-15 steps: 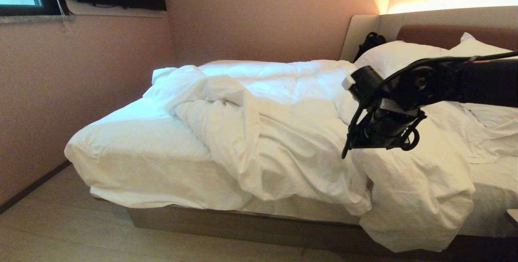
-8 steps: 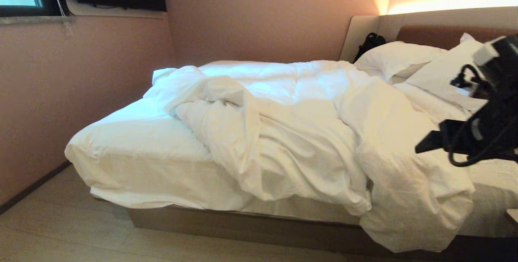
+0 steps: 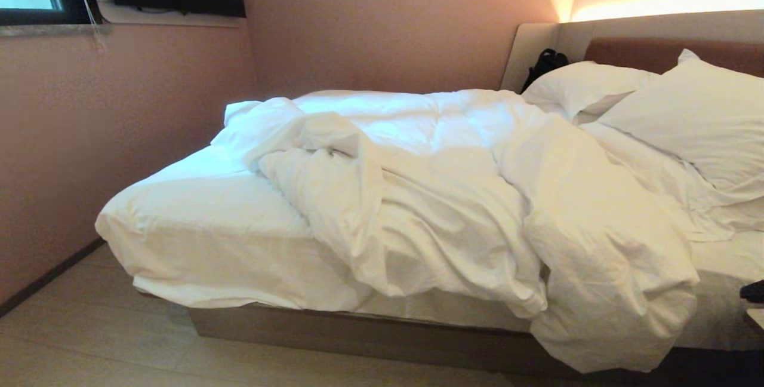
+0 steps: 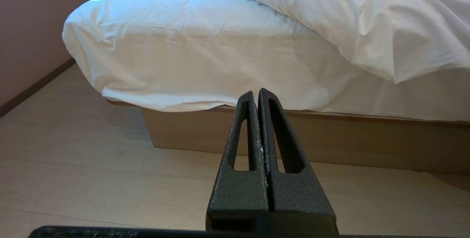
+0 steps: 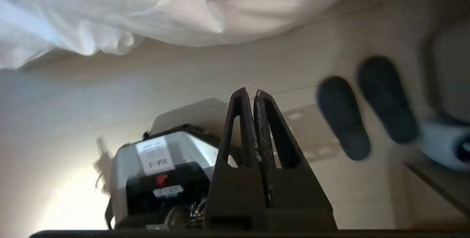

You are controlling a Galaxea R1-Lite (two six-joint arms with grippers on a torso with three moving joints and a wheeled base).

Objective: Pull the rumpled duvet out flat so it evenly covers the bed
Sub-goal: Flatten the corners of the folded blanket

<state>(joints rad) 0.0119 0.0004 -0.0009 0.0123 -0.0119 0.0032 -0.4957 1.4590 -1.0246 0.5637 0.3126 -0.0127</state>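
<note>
Head view showed us the duvet (image 3: 453, 196) bunched in a heap on the middle of the bed (image 3: 197, 220), one corner hanging over the near side. Two pillows (image 3: 692, 118) lay by the headboard (image 3: 656, 46). Our left gripper (image 4: 256, 96) was well above the floor (image 4: 73, 164), pinched tight on nothing. Our right gripper (image 5: 249, 94) was pinched tight too, near dark slippers (image 5: 343, 116).

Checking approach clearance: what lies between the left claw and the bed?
Left wrist view: only bare wood floor separates the shut left claw from the bed; the duvet overhangs farther along.
</note>
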